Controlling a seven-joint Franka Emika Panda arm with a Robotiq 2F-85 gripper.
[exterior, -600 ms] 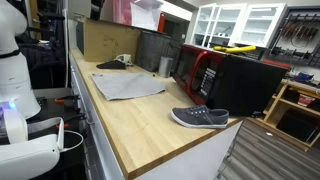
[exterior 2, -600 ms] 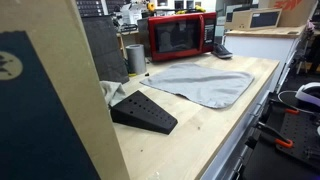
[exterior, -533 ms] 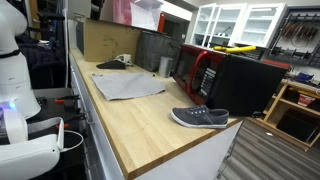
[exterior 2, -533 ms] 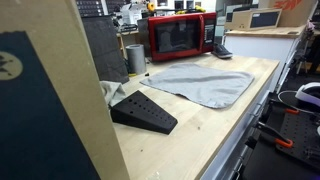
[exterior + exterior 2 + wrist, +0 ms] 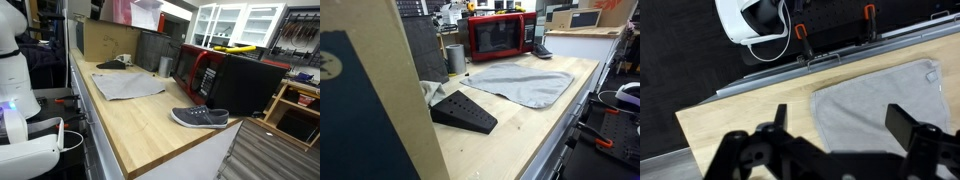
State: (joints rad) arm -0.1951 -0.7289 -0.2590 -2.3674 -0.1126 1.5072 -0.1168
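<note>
In the wrist view my gripper [image 5: 840, 118] hangs open above the wooden countertop [image 5: 750, 110], with nothing between its dark fingers [image 5: 902, 122]. A flat grey cloth [image 5: 885, 95] lies right under the jaws, its left edge between the two fingertips. In both exterior views the same cloth [image 5: 128, 83] [image 5: 520, 85] is spread on the counter. Only one exterior view shows the gripper. A grey shoe [image 5: 200, 118] [image 5: 542, 50] rests near the counter's end, apart from the cloth.
A red microwave [image 5: 205, 72] [image 5: 500, 37] and a metal cup [image 5: 455, 58] stand at the back of the counter. A black wedge [image 5: 463, 112] lies near the cloth. A white device [image 5: 755, 20] and orange clamps [image 5: 803, 40] sit beyond the counter edge.
</note>
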